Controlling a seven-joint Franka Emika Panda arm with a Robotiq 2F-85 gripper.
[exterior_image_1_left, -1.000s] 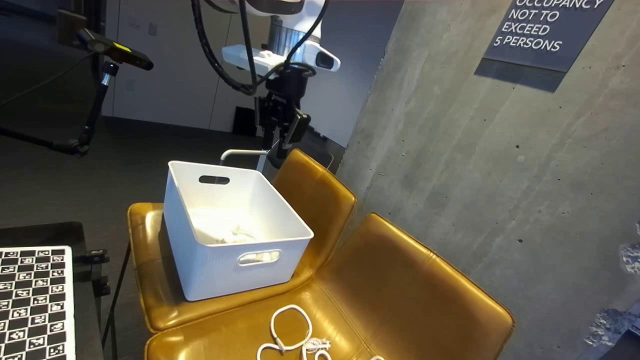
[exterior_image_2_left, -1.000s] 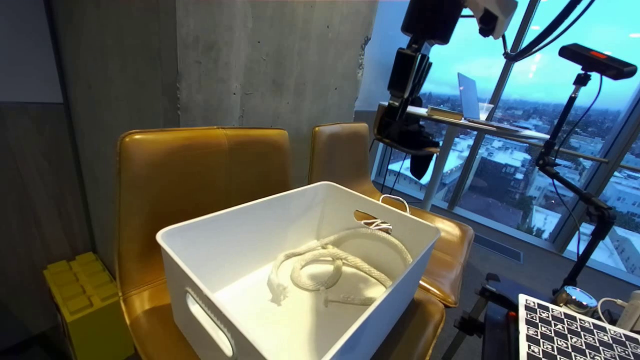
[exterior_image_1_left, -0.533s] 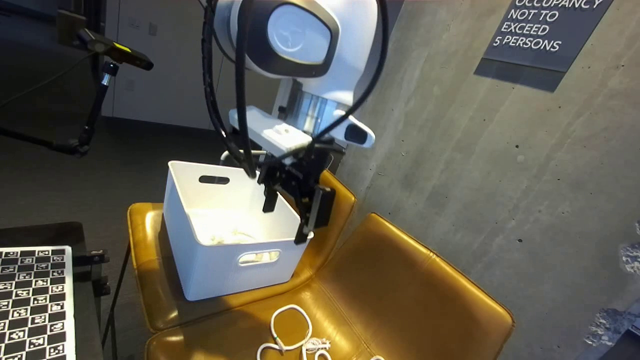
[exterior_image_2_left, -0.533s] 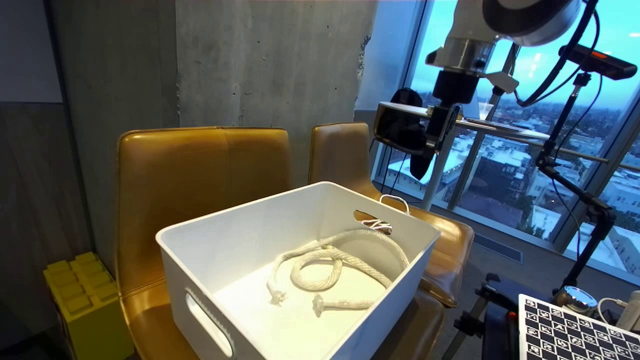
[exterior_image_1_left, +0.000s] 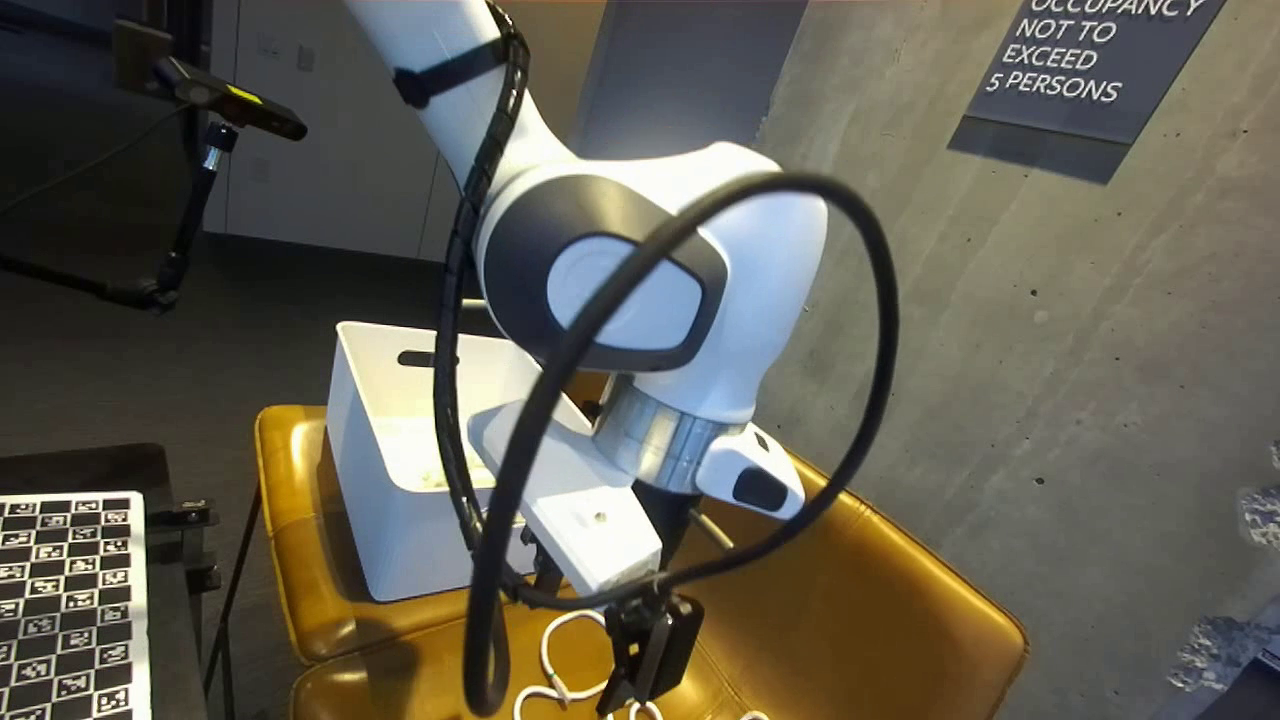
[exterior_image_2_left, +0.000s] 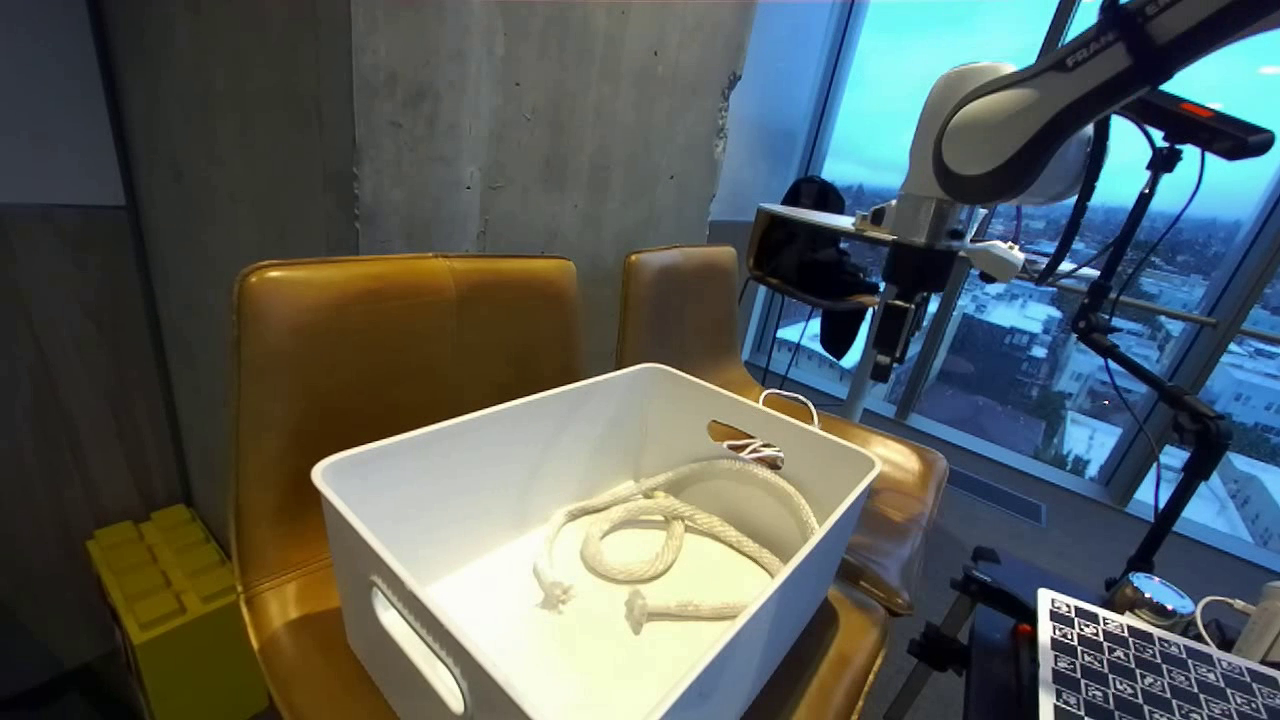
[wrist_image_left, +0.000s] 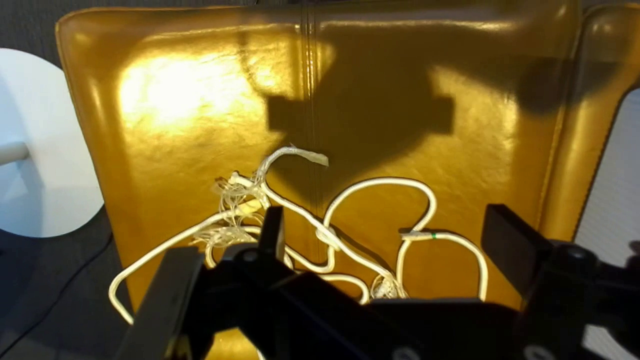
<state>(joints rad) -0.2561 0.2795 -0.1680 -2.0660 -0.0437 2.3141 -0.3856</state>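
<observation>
White cord (wrist_image_left: 330, 237): loose loops and frayed strands on a tan chair seat (wrist_image_left: 185, 165); one piece or several, can't tell.
Green mark (wrist_image_left: 434, 235): small band on the cord's right-hand loop, wrist view.
Pincer (wrist_image_left: 387, 235): hangs above the seat, spread wide, cord showing through the gap.
White bin (exterior_image_2_left: 500, 510): upright on the neighbouring chair (exterior_image_2_left: 410, 380), just beside the cord's seat.
Thick rope (exterior_image_2_left: 718, 529): loosely coiled inside the bin, one end frayed.
Yellow block (exterior_image_2_left: 180, 620): near that chair, studded top.
</observation>
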